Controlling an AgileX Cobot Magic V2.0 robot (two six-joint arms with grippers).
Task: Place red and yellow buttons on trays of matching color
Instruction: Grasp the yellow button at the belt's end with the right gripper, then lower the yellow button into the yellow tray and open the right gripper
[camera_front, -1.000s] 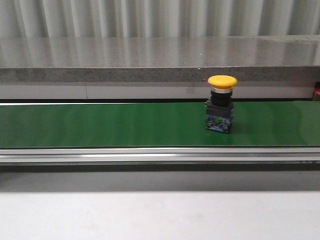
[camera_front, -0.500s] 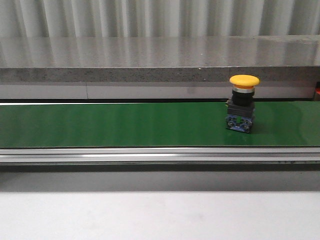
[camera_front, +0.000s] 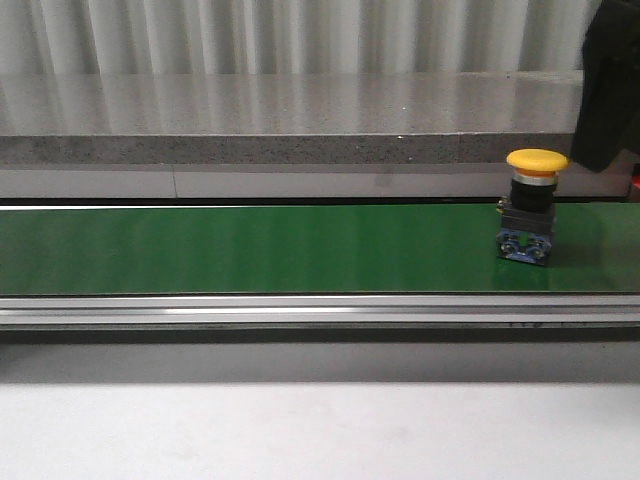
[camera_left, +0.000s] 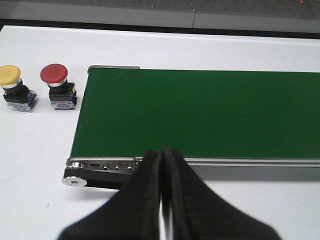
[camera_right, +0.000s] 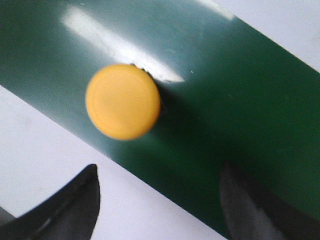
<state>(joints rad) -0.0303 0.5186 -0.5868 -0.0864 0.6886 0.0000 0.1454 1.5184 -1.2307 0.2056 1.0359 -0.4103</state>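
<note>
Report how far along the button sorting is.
Done: nothing visible; no tray is in view. In hand: the right gripper, fingers apart, is above the yellow button standing on the green belt, not gripping it. Left: a second yellow button and a red button stand beside the belt's end; the left gripper is shut.

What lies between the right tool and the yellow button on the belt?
Nothing. In the right wrist view the right tool hangs open above the yellow button, with only bare green belt and white table edge showing between them.
</note>
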